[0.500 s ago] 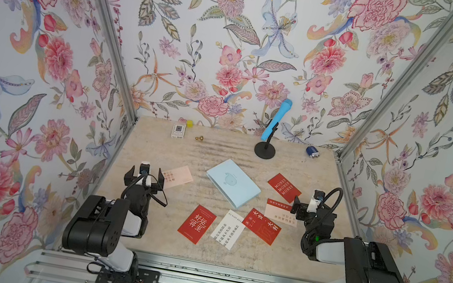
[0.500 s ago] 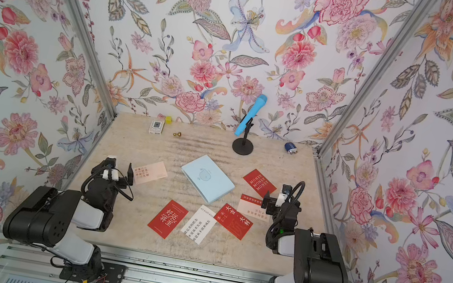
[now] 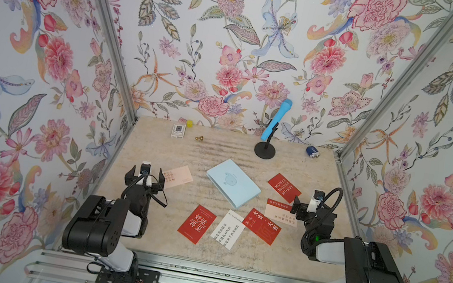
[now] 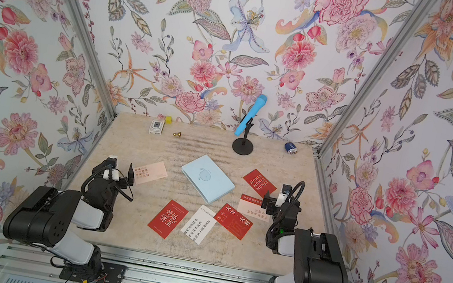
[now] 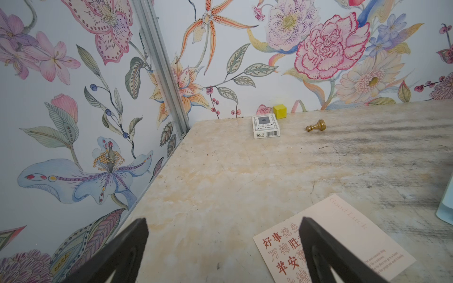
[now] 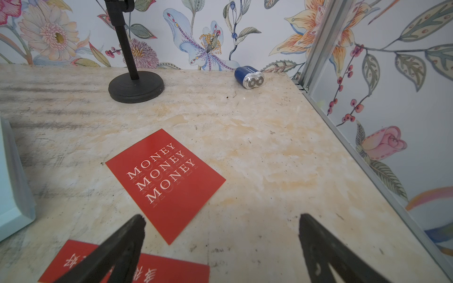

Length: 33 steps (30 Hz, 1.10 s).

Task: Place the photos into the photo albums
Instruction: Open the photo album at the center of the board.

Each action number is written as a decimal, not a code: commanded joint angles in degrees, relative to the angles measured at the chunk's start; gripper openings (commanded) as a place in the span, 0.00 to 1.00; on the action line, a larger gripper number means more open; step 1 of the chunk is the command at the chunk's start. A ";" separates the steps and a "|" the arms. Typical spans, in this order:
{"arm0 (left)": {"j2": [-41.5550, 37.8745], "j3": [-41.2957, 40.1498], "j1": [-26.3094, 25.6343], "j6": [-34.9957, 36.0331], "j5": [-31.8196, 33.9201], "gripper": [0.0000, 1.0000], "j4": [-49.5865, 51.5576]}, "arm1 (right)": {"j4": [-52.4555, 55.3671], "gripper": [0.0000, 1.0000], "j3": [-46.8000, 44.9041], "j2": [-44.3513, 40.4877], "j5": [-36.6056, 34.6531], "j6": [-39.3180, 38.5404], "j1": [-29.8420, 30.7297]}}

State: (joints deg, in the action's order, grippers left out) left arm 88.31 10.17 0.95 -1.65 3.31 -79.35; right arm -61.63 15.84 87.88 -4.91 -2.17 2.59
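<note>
Left gripper and right gripper: both spread to full width, both empty, hanging low over the table. Nothing sleeved yet; album shut. Likely first move: opening it.

Album: ahead of and inward from each gripper, between the two, touching neither. Photos: all six loose and flat.
- Pale card: partly beneath the left gripper's inner finger.
- MONEY card: just ahead of the right gripper.
- Banded card: just inward of the right gripper, with a red card meeting its corner.
- White card and second red card: nearer the front edge, between the arms.

To do it well:
- Pin one cover edge with one gripper.
- Hook the opposite free edge with a single fingertip of the other, then lift slowly.
- Spine side unclear from here, so test gently before committing.
- Avoid dragging the album onto neighbouring cards.

Cards: thin, stiff-looking rectangles with matt print, flush against a hard, smooth, marble-patterned top. No gap for a finger, so expect to tip or slide an edge rather than pinch straight down.

Album: pale blue, slim, square-cornered, faint whale outline on the cover. Probably light and prone to skating.
</note>
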 commanded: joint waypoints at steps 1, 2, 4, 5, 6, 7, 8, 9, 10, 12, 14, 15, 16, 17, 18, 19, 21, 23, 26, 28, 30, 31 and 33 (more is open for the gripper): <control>0.66 1.10 -0.52 1.29 -1.47 1.00 -1.73 | -1.74 1.00 0.88 0.64 0.32 -0.48 -0.13; 0.67 1.14 -0.51 1.30 -1.47 1.00 -1.71 | -1.73 1.00 0.87 0.69 0.37 -0.52 -0.13; 0.71 1.12 -0.49 1.27 -1.53 1.00 -1.71 | -1.74 1.00 0.89 0.70 0.42 -0.47 -0.13; 0.65 1.09 -0.47 1.30 -1.46 1.00 -1.68 | -1.70 1.00 0.93 0.65 0.45 -0.51 -0.13; 0.64 1.14 -0.47 1.29 -1.47 1.00 -1.68 | -1.66 1.00 0.95 0.63 0.56 -0.42 -0.17; 0.64 1.13 -0.56 1.22 -1.46 1.00 -1.74 | -1.63 1.00 1.03 0.64 0.68 -0.38 -0.22; 0.67 1.13 -0.51 1.24 -1.41 1.00 -1.75 | -1.51 1.00 1.09 0.70 0.92 -0.39 -0.30; 0.64 1.08 -0.60 1.24 -1.47 1.00 -1.69 | -1.40 1.00 1.05 0.65 1.01 -0.38 -0.39; 0.60 1.02 -0.52 1.30 -1.39 1.00 -1.71 | -1.39 1.00 1.09 0.64 1.13 -0.29 -0.44; 0.53 1.04 -0.60 1.21 -0.98 1.00 -1.71 | -1.54 1.00 0.98 0.61 1.18 -0.38 -0.41; -0.96 1.01 -0.81 0.80 1.03 1.00 -0.64 | -1.74 1.00 0.64 0.41 1.35 -0.90 -0.05; -1.99 0.99 -0.95 0.69 1.73 1.00 0.16 | -2.00 1.00 0.60 0.44 1.26 -0.90 -0.04; -3.55 0.98 -0.96 0.68 2.26 1.00 1.59 | -2.88 1.00 0.07 0.30 1.02 -1.20 0.20; -5.40 1.14 -1.11 0.62 3.11 1.00 3.68 | -3.55 1.00 -0.34 -0.12 0.23 -1.74 0.82; -7.37 1.42 -1.21 0.19 4.13 1.00 6.42 | -3.27 0.99 -0.53 -0.97 -0.94 -1.92 1.25; -10.13 2.32 -1.26 -0.99 5.36 1.00 10.85 | -3.02 1.00 -0.79 -2.32 -2.22 -1.90 1.49; -16.22 5.43 -1.21 -6.17 8.63 1.00 22.98 | 3.17 1.00 0.04 -8.10 -3.95 -1.95 2.19; -21.34 6.84 -0.79 -7.50 5.75 1.00 29.24 | 17.13 1.00 3.37 -16.12 -4.31 1.11 2.21; -24.91 7.58 -0.86 -9.94 -0.95 1.00 33.71 | 35.22 1.00 8.10 -23.95 -4.46 15.38 0.60; -25.64 9.68 -0.77 -14.12 -6.28 1.00 39.17 | 37.34 1.00 8.48 -26.00 4.50 18.90 -1.17; -24.58 11.89 -0.82 -19.43 -11.95 1.00 43.37 | 40.82 1.00 9.90 -25.94 11.79 22.04 -1.25; -23.62 12.60 -0.80 -21.75 -16.35 1.00 44.13 | 42.48 1.00 10.83 -24.92 15.05 24.10 -0.68; -20.84 13.68 -0.87 -26.69 -23.93 1.00 43.02 | 45.27 1.00 12.67 -22.26 20.16 26.21 1.87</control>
State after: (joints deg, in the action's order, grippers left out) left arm 64.90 21.78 0.21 -18.61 -7.38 -42.39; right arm -27.75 27.05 62.76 3.90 16.38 2.17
